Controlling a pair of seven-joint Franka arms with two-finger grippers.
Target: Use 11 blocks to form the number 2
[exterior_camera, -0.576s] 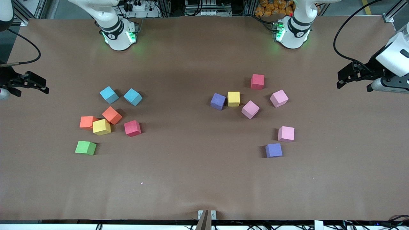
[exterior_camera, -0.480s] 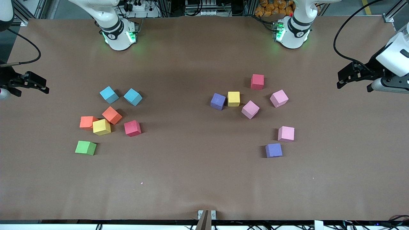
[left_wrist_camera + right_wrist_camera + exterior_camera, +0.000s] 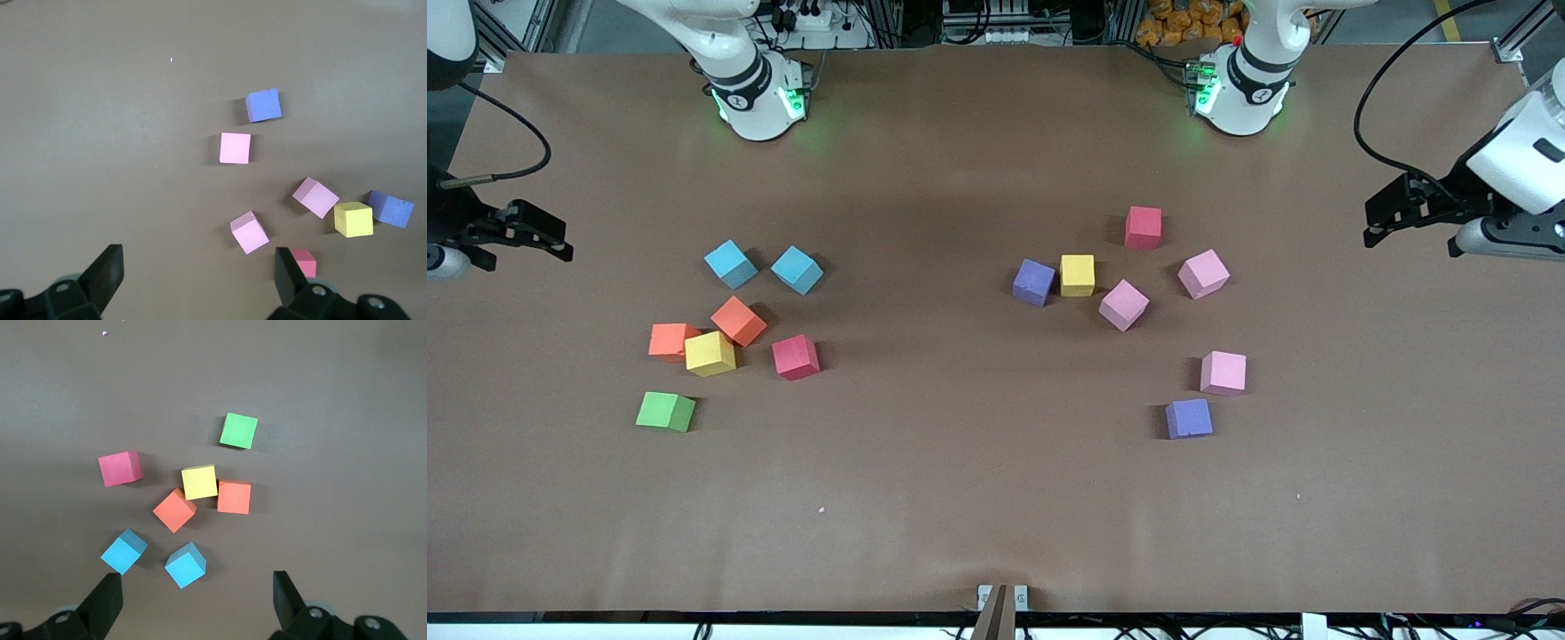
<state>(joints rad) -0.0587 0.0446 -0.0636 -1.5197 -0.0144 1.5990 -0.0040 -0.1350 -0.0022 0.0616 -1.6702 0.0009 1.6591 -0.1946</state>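
The blocks lie loose in two groups, and no number 2 shows on the table. Toward the right arm's end are two light blue blocks (image 3: 730,263) (image 3: 797,269), two orange (image 3: 738,321) (image 3: 669,340), one yellow (image 3: 710,353) and one red (image 3: 795,356). Toward the left arm's end are two purple (image 3: 1034,282) (image 3: 1189,418), one yellow (image 3: 1077,275), one red (image 3: 1143,227) and three pink (image 3: 1203,273) (image 3: 1123,304) (image 3: 1223,372). My right gripper (image 3: 560,242) (image 3: 197,587) hangs open at its table end, holding nothing. My left gripper (image 3: 1371,224) (image 3: 199,267) hangs open and empty at the other end.
A green cube (image 3: 665,412) sits nearer the front camera than the orange and yellow blocks. The two arm bases (image 3: 756,98) (image 3: 1240,89) stand at the table's back edge. Bare brown table (image 3: 960,427) stretches between the two groups.
Both arms have shifted very slightly. No block has moved.
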